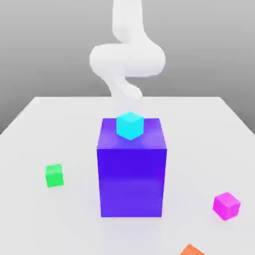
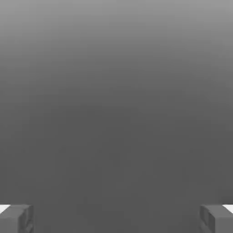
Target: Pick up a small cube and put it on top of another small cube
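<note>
Barely begun, by the look of things. Small magenta-pink cube (image 1: 226, 205) resting on the white table (image 1: 40, 129) near the front edge on the exterior view's right, well apart from everything else, untouched. Claw (image 2: 116, 218) spread wide in the hand view, grey fingertips (image 2: 18, 218) at opposite sides with nothing between them, facing plain grey background. White arm (image 1: 127, 60) curled up behind the big block, far from the pink cube.

Left to do, as a judgement: reaching across to the pink cube, closing on it, lifting, and setting it down on another small cube. Two candidates: a small cyan cube (image 1: 130, 125) already perched on top of the tall purple-blue block (image 1: 131, 169), near the middle, and a small green cube (image 1: 54, 175) on the table at the exterior view's left. No telling which one is meant.

All cubes sharp-edged, smooth and glossy, plastic-like, in flat saturated colours. Big block equally slick, with a faint sheen on its front face. Table matte and pale. Corner of an orange piece (image 1: 190, 250) poking in at the front edge, shape unclear. Arm rounded and featureless.
</note>
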